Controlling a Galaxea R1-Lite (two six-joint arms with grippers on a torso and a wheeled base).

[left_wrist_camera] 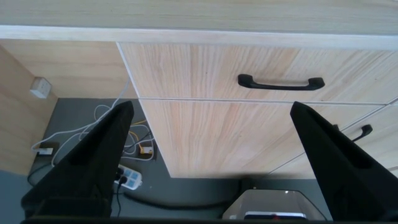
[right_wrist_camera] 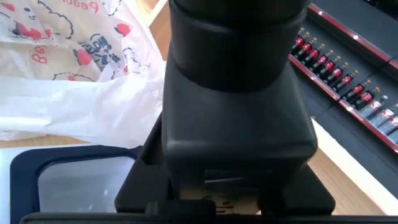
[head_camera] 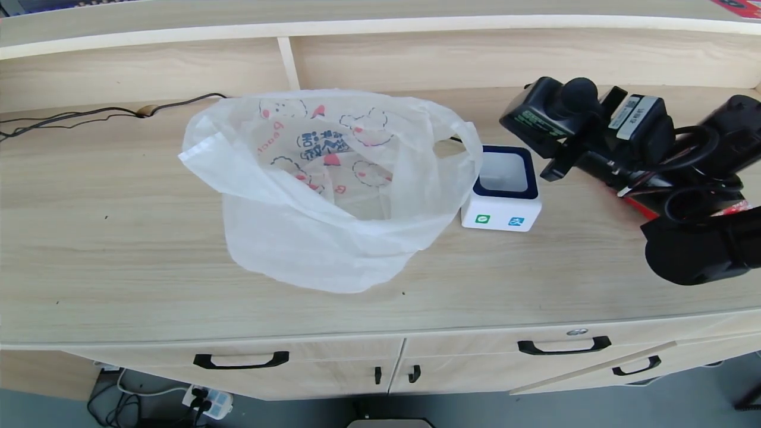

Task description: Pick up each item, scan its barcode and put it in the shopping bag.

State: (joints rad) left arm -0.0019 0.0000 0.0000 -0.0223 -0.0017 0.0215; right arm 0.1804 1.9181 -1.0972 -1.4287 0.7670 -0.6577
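A white plastic shopping bag point(head_camera: 333, 196) with cartoon print stands open in the middle of the wooden counter point(head_camera: 119, 238). Just to its right sits the scanner point(head_camera: 504, 189), a white box with a dark blue rim. My right gripper point(head_camera: 556, 145) hovers right of and slightly behind the scanner, shut on a black bottle-like item point(head_camera: 538, 119) with a round cap and a green label. In the right wrist view this black item point(right_wrist_camera: 236, 118) looms close, with the scanner point(right_wrist_camera: 74, 177) and bag point(right_wrist_camera: 68, 81) beyond it. My left gripper point(left_wrist_camera: 211, 168) is open, low in front of the cabinet drawers.
Black cables point(head_camera: 89, 116) trail along the counter's back left. A raised shelf wall point(head_camera: 416, 59) runs behind the counter. Something red point(head_camera: 639, 205) lies partly hidden under the right arm. Drawers with black handles point(left_wrist_camera: 280, 82) are below the counter edge.
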